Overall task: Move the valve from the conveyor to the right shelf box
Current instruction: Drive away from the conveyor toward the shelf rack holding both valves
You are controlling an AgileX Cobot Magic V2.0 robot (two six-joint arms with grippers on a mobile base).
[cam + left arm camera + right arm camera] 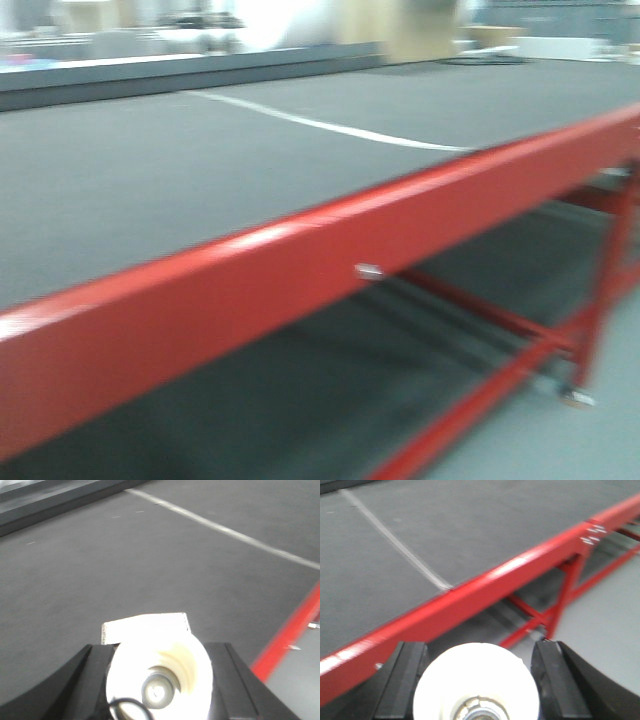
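In the left wrist view a valve [167,652], a white cup-shaped cylinder with a shiny metal core, sits between my left gripper's [157,677] black fingers [82,685], which press its sides above the conveyor [150,555]. A white rectangular piece [145,627] juts out behind it. The right wrist view shows a second white round valve [475,672] with a silver centre, and my right gripper [479,680] is shut on it, near the conveyor's red rail [470,595]. The front view shows neither gripper. The shelf box is out of view.
The dark grey belt [200,170] carries a thin white stripe [330,128] and has a red side rail [300,250]. Red frame legs [600,300] and a lower belt run stand beneath. Grey floor [610,620] lies to the right. The front view is blurred.
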